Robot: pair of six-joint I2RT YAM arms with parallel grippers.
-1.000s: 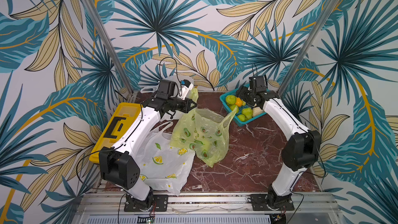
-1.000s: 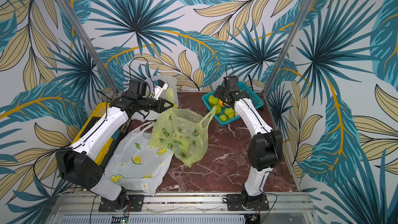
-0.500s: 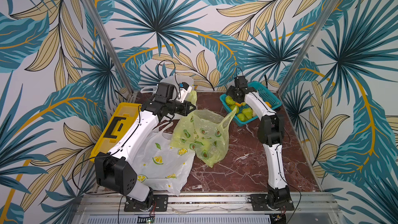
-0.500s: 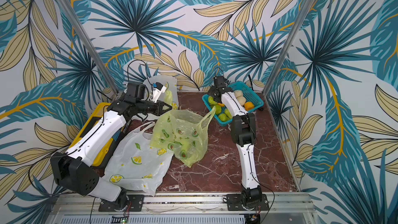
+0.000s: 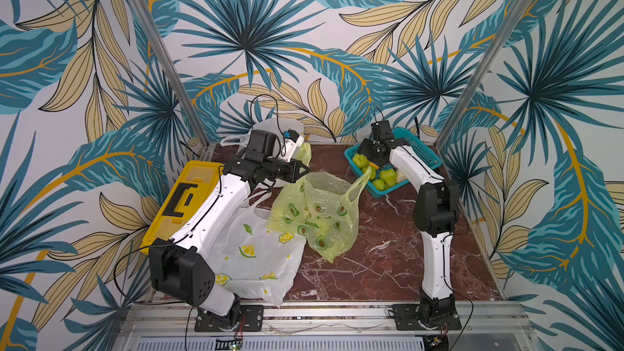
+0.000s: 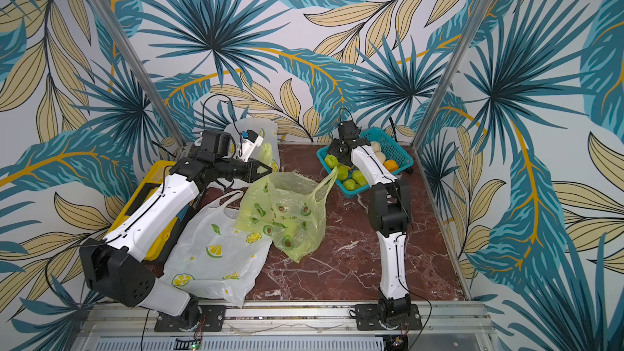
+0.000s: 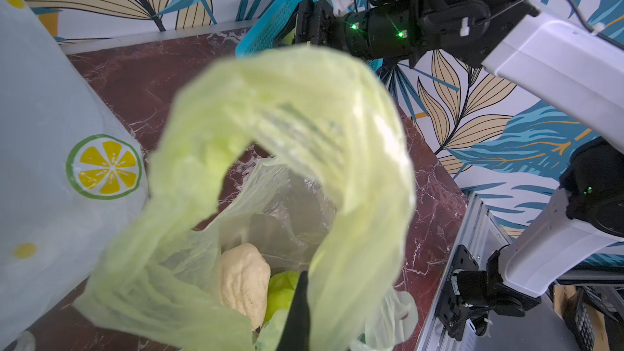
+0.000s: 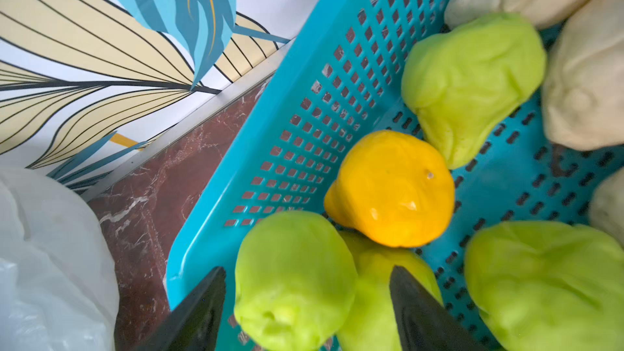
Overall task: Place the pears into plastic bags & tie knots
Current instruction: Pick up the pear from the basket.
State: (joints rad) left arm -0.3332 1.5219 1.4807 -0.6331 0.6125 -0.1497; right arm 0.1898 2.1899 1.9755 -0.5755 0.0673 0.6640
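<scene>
Thin, crinkly light-green plastic: the avocado-print bag (image 5: 317,211) stands on the marble desk (image 5: 388,258). The fully closed left jaws pinch its handle and hold the mouth agape, and a cream pear (image 7: 244,285) already lies inside. The right jaws, spread wide and gripping nothing, straddle a green pear (image 8: 293,281) in the teal mesh basket (image 5: 422,150), beside an orange pear (image 8: 391,190). The lumpy, glossy fruit is probably firm yet slippery; grasp it across the broad belly. The film is limp; take it by the handles.
</scene>
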